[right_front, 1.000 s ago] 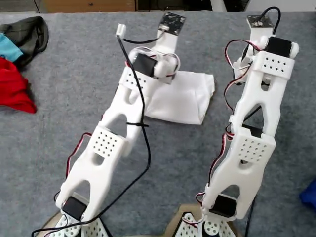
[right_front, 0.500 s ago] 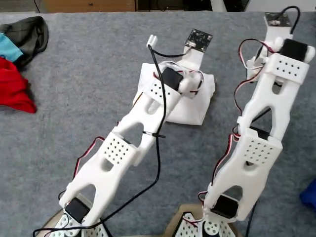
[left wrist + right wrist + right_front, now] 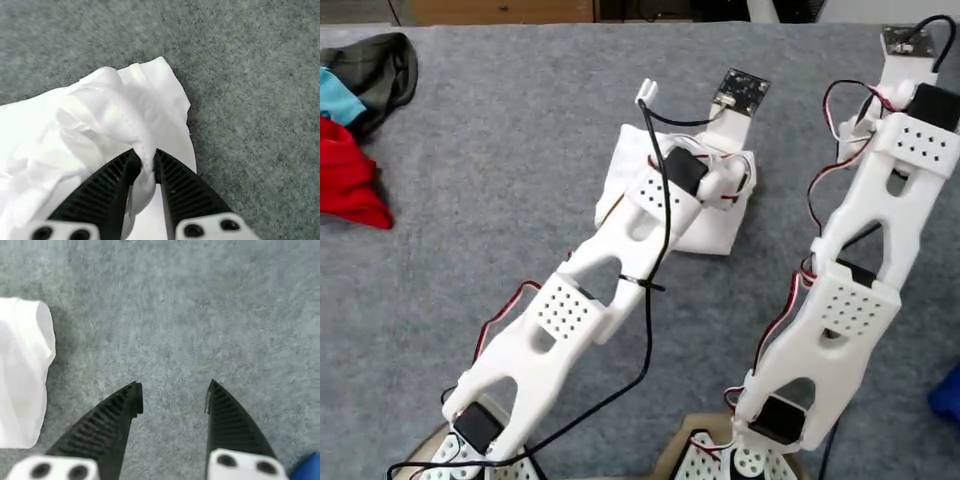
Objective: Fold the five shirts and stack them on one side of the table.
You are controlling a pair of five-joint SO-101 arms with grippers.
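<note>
A white shirt (image 3: pixel 715 228) lies folded on the grey cloth-covered table, near the middle back. My left arm stretches over it, and my left gripper (image 3: pixel 145 161) is shut on a bunched edge of the white shirt (image 3: pixel 100 115). My right gripper (image 3: pixel 172 392) hangs open over bare grey cloth, to the right of the white shirt (image 3: pixel 22 370), with nothing between its fingers. In the high view the right arm (image 3: pixel 880 210) stands at the table's right side.
A heap of shirts sits at the far left: a red one (image 3: pixel 350 175), a dark one (image 3: pixel 382 65) and a light blue one (image 3: pixel 340 98). A blue shirt (image 3: pixel 948 395) peeks in at the right edge. Grey cloth (image 3: pixel 470 220) lies bare between the heap and the arms.
My left arm has swung to the right, dragging the white shirt's left part over onto its right part, so the shirt is now narrower. The right arm has shifted a little rightward.
</note>
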